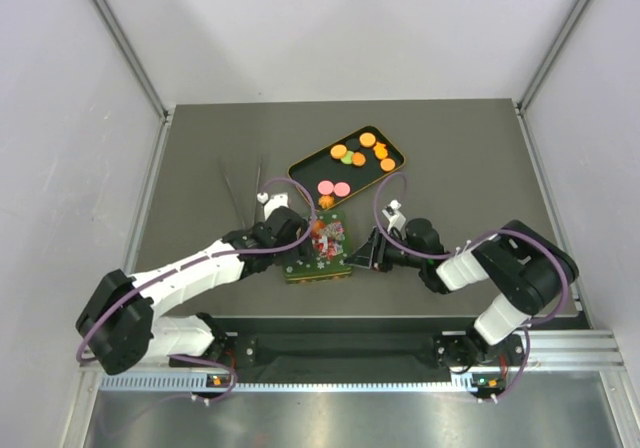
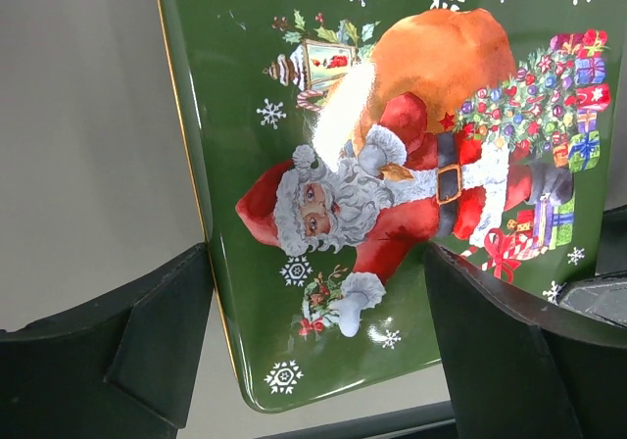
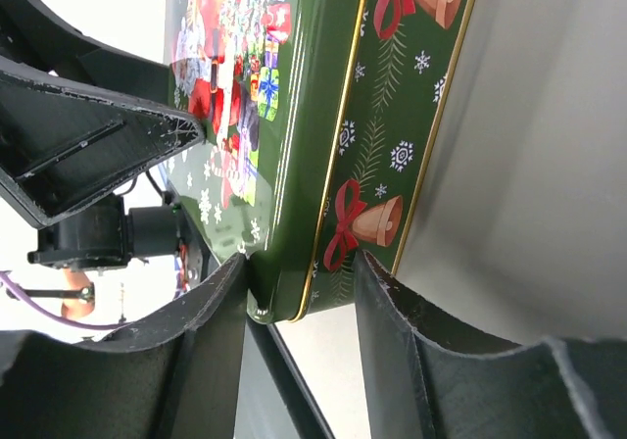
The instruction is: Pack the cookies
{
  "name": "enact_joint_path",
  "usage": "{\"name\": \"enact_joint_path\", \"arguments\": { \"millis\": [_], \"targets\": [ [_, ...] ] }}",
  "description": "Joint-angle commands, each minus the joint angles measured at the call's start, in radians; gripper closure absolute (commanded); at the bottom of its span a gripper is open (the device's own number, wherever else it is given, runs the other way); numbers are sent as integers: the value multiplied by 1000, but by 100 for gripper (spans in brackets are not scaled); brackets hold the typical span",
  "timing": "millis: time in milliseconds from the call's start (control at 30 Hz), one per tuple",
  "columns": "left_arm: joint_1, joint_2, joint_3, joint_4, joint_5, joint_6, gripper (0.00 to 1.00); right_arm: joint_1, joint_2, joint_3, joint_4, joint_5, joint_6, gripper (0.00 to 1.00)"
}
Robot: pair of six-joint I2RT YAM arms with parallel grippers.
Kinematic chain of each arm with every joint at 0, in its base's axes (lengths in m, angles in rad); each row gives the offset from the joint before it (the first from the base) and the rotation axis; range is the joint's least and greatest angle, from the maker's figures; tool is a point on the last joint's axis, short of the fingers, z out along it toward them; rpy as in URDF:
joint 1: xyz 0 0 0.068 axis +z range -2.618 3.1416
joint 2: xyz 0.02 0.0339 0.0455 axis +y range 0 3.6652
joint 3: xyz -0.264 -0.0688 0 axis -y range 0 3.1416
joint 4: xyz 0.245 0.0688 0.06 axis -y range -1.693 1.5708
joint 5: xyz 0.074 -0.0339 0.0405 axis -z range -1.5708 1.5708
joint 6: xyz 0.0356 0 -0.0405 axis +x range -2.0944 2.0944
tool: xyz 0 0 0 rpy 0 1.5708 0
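Looking at the cookies (image 1: 358,159) from above: small flat round discs, mostly orange, with one green among them and two pink ones set a little apart. The orange and green ones lie loose in a dark, gold-rimmed tray (image 1: 312,168) that sits at an angle on the counter (image 1: 200,158). The two pink ones are at the tray's near end. I can't tell whether they are inside the rim or just off it.

Neither arm is anywhere near them. My left gripper (image 2: 313,263) has the cookies well ahead of it and off to its right, and it touches none of them. Its jaws stand wide apart with a thick lid between them. The lid (image 1: 325,253) is green, printed with Santa, a sack, presents and snowflakes. One finger is over the printed top, and the other is off the lid's edge, over bare counter.

My right gripper (image 3: 299,263) has the cookies ahead and slightly to its left, also well apart. Its jaws are drawn in around the lid's corner. One finger lies on the picture side, and the other is at the lower edge of the side wall with the bells and red ribbons. Both look to be touching the lid, so I read that as a grip on it. The two grippers face each other across the lid, which lies between them and nearer the arm bases than the tray.
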Motion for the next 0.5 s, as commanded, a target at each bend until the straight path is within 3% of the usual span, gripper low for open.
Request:
{"name": "enact_joint_path", "arguments": {
  "millis": [0, 200, 267, 300, 467],
  "targets": [
    [-115, 52, -43, 97, 266, -11, 15, 113, 66, 25, -158, 148, -75, 100],
    [-117, 37, -31, 82, 256, -5, 14, 113, 32, 36, -219, 147, -85, 100],
    [-115, 22, -20, 62, 237, 4, 14, 112, -9, 60, -280, 162, -107, 94],
    [-115, 14, -11, 41, 233, 4, 14, 112, -37, 68, -326, 167, -125, 83],
    [-95, -50, 18, -13, 145, 26, 12, 81, -118, 106, -424, 155, -165, 54]
  ]
}}
